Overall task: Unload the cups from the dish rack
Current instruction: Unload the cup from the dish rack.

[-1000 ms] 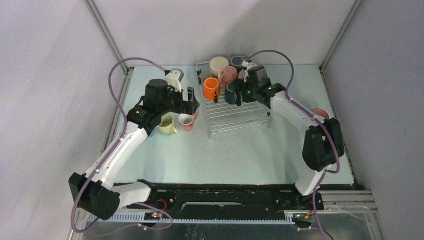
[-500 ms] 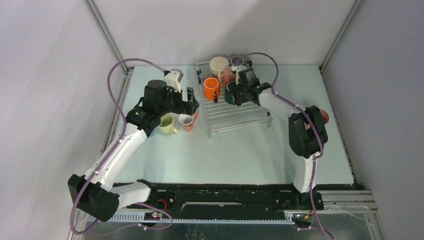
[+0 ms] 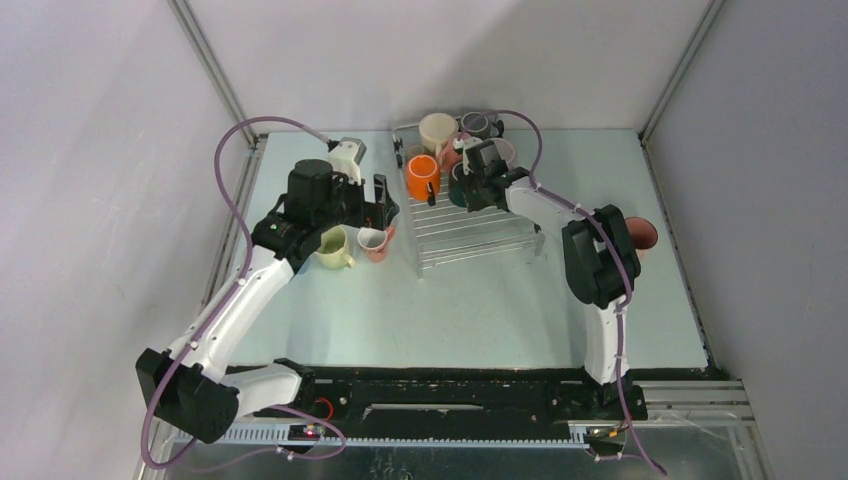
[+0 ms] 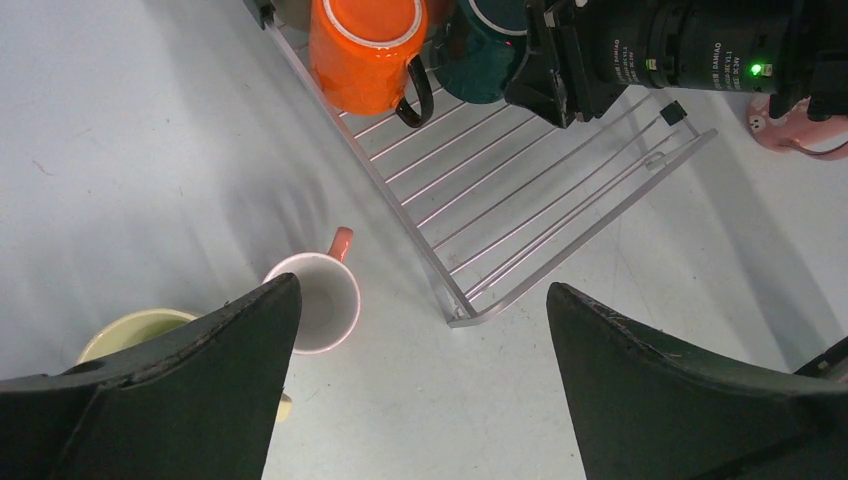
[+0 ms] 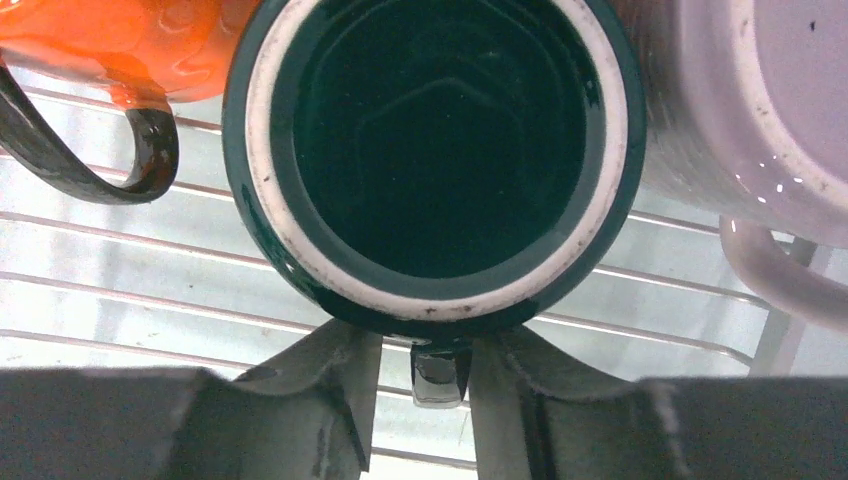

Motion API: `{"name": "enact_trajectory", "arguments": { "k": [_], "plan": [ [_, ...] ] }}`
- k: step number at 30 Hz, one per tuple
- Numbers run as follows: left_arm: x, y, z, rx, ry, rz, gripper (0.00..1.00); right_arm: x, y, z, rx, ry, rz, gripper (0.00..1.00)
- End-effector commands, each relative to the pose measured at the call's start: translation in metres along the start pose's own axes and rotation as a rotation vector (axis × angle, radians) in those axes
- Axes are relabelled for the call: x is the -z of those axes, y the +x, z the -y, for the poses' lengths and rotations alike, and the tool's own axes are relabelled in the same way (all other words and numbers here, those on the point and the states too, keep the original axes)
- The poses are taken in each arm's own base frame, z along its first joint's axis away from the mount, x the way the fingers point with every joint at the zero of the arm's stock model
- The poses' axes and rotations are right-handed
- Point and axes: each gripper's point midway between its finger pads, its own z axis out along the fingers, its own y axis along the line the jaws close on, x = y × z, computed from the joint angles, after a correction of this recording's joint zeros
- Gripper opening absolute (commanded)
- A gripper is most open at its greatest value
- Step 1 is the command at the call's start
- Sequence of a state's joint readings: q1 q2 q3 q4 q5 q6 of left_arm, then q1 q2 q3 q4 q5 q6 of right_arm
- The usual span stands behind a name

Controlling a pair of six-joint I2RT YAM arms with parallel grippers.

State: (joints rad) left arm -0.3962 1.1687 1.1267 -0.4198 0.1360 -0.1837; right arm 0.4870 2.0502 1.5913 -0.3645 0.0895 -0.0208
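Top external view: the right gripper (image 3: pixel 470 188) is reaching deeper into the dish rack (image 3: pixel 485 240) than a second ago. Its elbow is swinging in toward the rack, and its jaws are narrowing from wide. It is arriving at the teal mug (image 3: pixel 455 185), which is sitting in the rack just beside the orange mug (image 3: pixel 421 176).

The right wrist view supplies what the overhead hides. The teal mug's base is facing the camera and its handle (image 5: pixel 440 375) is lying between the two fingers (image 5: pixel 330 380). A sliver of gap is showing on one side, so the grip is probably forming but not yet firm.

The left gripper (image 3: pixel 380 205), unmoved, is hanging fully open over the pink cup (image 3: pixel 373 241) and the pale green mug (image 3: pixel 333 247), both standing on the table (image 3: pixel 450 310). The left wrist view shows the rack's near ribs bare. The teal mug appears next to come out, with others waiting behind it.
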Motion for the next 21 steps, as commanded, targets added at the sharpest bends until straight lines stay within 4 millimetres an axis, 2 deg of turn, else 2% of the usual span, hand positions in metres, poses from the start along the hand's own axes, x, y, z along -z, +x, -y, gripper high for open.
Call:
{"name": "enact_trajectory", "arguments": {
  "k": [1, 7, 15, 21],
  "plan": [
    [-0.003, -0.001, 0.0, 0.008, 0.012, 0.024, 1.0, 0.001, -0.027, 0.003, -0.001, 0.033, 0.075, 0.37],
    [-0.004, -0.001, 0.0, 0.01, 0.013, 0.021, 1.0, 0.018, -0.042, -0.005, -0.001, 0.037, 0.112, 0.0],
    [-0.005, -0.002, 0.002, 0.048, 0.04, 0.028, 1.0, 0.061, -0.066, -0.018, -0.086, -0.015, 0.19, 0.0],
    [-0.003, -0.011, 0.02, 0.13, 0.123, 0.055, 1.0, 0.096, -0.078, -0.019, -0.146, -0.032, 0.226, 0.0]
  ]
}}
